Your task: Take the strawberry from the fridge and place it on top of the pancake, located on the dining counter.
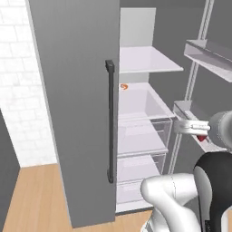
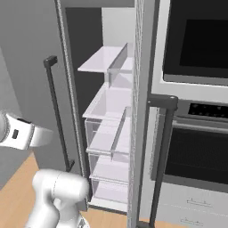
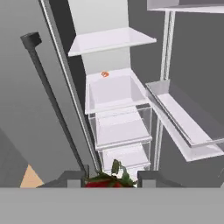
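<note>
From the left base view, the fridge (image 1: 77, 113) stands with its right door swung wide, and the tool (image 1: 201, 132) hangs outside the compartment, level with the door's lower bin. A speck of red shows at its tip — the strawberry (image 1: 201, 137), carried clear of the shelves, presumably so the arm can swing away without catching them. A small orange food piece (image 1: 123, 86) sits at the back edge of the middle shelf.

The right base view gives the open door edge-on beside the wall oven (image 2: 196, 89); the white forearm enters from the left.

In the hand view the strawberry (image 3: 109, 178), green leaves uppermost, sits between the two dark fingertips (image 3: 75, 178) — the tool is closed on it, though the berry's lower half is hidden. The pancake remains to be reached.
</note>
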You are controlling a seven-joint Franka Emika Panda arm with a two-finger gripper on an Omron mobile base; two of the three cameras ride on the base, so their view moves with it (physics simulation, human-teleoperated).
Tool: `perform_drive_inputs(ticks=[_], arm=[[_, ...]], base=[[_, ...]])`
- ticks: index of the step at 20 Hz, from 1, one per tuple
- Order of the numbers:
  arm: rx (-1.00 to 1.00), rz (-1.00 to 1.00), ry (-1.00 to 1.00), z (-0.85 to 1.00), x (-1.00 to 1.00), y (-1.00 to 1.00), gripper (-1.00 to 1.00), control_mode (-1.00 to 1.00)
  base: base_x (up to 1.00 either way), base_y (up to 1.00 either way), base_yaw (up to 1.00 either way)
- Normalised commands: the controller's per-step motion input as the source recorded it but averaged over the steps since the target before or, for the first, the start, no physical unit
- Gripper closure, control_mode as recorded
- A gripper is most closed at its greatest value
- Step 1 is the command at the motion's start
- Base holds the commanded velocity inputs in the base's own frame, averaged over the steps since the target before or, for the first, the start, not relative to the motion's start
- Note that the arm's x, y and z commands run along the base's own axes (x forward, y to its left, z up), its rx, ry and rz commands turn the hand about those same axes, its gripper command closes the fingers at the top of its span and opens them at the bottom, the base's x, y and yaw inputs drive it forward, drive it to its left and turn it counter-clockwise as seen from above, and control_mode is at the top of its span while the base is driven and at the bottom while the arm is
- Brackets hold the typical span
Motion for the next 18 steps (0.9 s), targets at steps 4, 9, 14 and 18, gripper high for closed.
perform_drive_inputs(ticks=[4,9,14,18], arm=[[0.0,0.0,0.0,0.0,0.0,0.0,1.0,1.0],[0.0,0.0,0.0,0.0,0.0,0.0,1.0,1.0],[0.0,0.0,0.0,0.0,0.0,0.0,1.0,1.0],[0.0,0.0,0.0,0.0,0.0,0.0,1.0,1.0]], base=[[-1.0,0.05,0.0],[-0.71,-0.03,-0.4],[-0.01,-0.3,-0.78],[0.0,-0.34,-0.85]])
